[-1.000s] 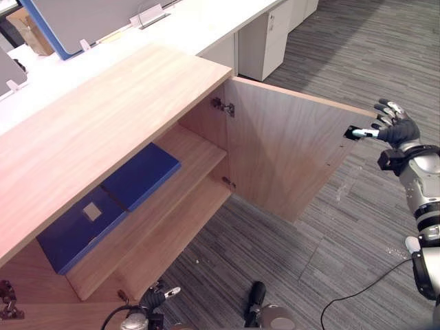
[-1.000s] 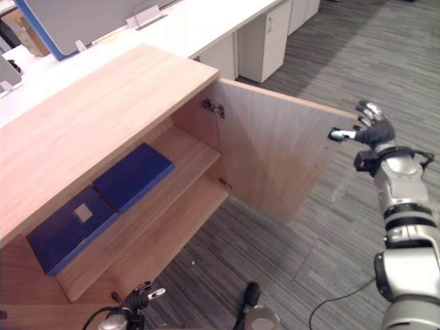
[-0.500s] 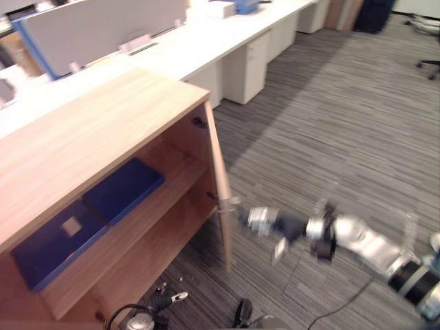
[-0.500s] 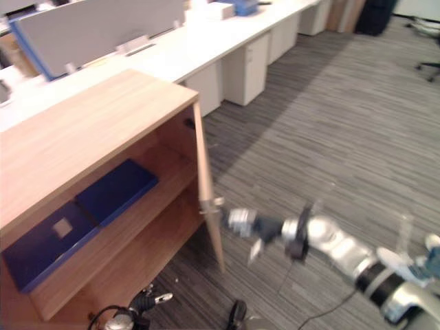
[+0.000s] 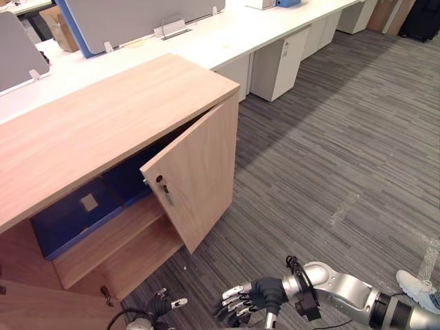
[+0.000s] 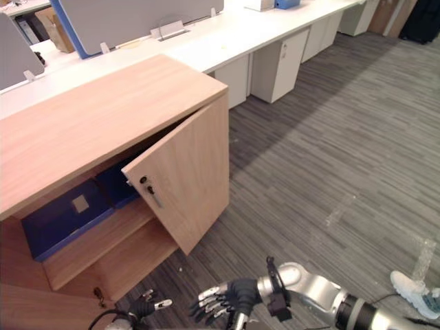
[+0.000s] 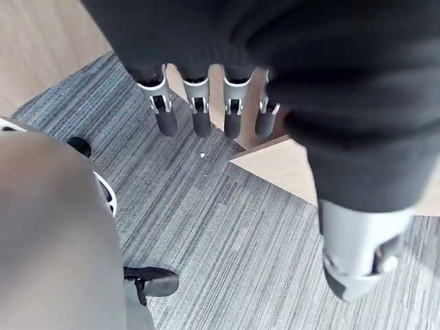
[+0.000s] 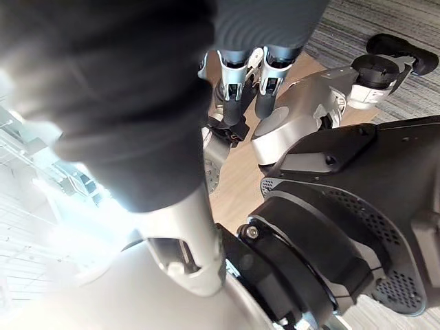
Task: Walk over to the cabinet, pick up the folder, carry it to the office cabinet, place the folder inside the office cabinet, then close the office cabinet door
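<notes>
We judge the placing done: the folder lies flat on the shelf inside the office cabinet, up and well off to the left of our right hand, touching a second blue folder. That hand hangs low, fingers loosely spread, grasping nothing. Our left hand, low beside it, is likewise released. The door stands half shut above both hands and needs pushing home

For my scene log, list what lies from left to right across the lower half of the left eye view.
Blue labelled folder → cabinet door, ajar → right hand → white shoe.
</notes>
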You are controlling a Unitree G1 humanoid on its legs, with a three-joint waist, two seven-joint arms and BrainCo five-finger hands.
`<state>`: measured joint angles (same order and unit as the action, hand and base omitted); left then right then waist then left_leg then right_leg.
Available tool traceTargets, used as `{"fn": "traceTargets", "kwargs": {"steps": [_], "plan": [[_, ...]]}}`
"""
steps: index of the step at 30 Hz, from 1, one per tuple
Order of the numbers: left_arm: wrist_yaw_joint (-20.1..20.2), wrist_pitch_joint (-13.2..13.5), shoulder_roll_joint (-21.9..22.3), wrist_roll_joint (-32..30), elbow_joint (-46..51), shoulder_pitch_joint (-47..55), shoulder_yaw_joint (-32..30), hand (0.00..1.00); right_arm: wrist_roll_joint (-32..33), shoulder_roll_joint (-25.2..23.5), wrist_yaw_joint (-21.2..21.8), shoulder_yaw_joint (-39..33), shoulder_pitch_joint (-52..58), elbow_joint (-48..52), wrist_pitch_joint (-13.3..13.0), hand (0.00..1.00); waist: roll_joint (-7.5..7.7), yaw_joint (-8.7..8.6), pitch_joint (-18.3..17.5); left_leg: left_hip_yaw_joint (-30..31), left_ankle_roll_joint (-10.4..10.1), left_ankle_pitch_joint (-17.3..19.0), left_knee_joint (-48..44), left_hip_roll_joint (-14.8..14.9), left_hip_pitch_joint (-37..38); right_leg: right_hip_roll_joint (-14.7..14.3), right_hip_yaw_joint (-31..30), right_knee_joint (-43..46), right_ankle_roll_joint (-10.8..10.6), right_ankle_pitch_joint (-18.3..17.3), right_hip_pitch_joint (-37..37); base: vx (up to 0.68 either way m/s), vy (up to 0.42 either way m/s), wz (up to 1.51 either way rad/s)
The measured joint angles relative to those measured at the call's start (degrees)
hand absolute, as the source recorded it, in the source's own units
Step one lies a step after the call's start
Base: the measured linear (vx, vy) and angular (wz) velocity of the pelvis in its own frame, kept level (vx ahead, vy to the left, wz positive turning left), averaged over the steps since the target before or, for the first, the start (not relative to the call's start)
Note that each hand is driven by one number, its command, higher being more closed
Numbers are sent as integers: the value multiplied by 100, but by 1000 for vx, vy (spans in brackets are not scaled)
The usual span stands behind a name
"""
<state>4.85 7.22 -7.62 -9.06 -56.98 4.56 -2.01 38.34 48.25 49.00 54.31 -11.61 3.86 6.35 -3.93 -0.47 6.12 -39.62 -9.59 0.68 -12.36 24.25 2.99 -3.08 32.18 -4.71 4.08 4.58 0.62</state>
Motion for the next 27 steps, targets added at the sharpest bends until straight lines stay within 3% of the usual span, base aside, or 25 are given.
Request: {"fn": "traceTargets", "kwargs": {"steps": [3,7,12,14,15,17,19,20,21,22,23,25,27], "plan": [[-3,0,-8,3,-3,15,-9,0,-32,-190,-57,-95,111,-16,-23,0,32,34,22,87,-8,30,4,-59,-3,49,76,1,-2,8,-53,58,23,16],[-18,5,14,8,-10,5,-31,0,-610,-1106,-455,-866,669,-853,-403,0,67,77,38,277,42,61,19,-180,-95,180,292,2,-36,41,-101,46,35,28],[-179,7,92,120,-83,13,-174,0,-2181,-2845,-1799,-2344,915,-3048,-993,0,61,123,40,570,82,85,155,-458,-86,459,652,46,-227,49,-289,49,93,40],[-301,13,156,269,-81,11,-195,0,-2912,-3486,-2533,-3032,816,-4279,-1152,0,51,175,37,803,137,111,232,-660,-104,746,922,311,-393,-56,-340,47,165,63],[-329,14,171,290,-80,11,-214,0,-3091,-3564,-2672,-3111,788,-4532,-1172,0,51,190,38,862,169,127,239,-716,-104,829,994,416,-452,-115,-351,74,230,78],[-412,22,195,414,-79,5,-260,0,-3903,-3806,-3223,-3485,713,-5486,-1177,0,82,264,53,1118,302,207,249,-927,-96,1345,1227,1247,-616,-497,-296,94,248,80],[-524,33,168,522,-90,-46,-290,0,-4467,-3941,-3678,-3904,680,-6263,-1089,0,214,330,110,1499,471,325,244,-1385,-151,2257,1421,2479,-737,-917,-140,132,279,94],[-556,12,163,521,-100,-58,-286,0,-4546,-3963,-3755,-4047,679,-6409,-1056,0,217,321,115,1613,513,346,240,-1484,-204,2438,1444,2758,-728,-923,-102,120,258,106],[-594,-1,149,523,-101,-73,-262,0,-4636,-4022,-3888,-4378,686,-6603,-989,0,250,316,140,1873,572,342,222,-1658,-269,2747,1151,3339,-559,-886,54,103,235,128],[-618,-7,89,523,-99,-84,-193,0,-4632,-4096,-4015,-4679,701,-6743,-937,0,264,293,160,2231,641,344,204,-1817,-287,2917,400,3899,-339,-753,251,123,245,139],[-645,-11,49,523,-99,-92,-114,0,-4631,-4137,-4081,-4816,730,-6779,-916,0,280,278,180,2449,673,336,198,-1860,-271,2912,-53,4144,-241,-724,375,115,145,165],[-745,-16,-74,514,-97,-129,-8,0,-4629,-4313,-4271,-5243,888,-6756,-883,0,334,217,200,3220,687,307,172,-1854,-415,2271,-1507,3966,-592,-1265,485,149,-11,169],[-777,-17,-72,507,-124,-146,8,0,-4613,-4353,-4359,-5611,965,-6769,-877,0,365,180,220,3777,633,260,189,-1877,-506,1803,-2403,3548,-736,-1438,502,159,-119,155]]}}
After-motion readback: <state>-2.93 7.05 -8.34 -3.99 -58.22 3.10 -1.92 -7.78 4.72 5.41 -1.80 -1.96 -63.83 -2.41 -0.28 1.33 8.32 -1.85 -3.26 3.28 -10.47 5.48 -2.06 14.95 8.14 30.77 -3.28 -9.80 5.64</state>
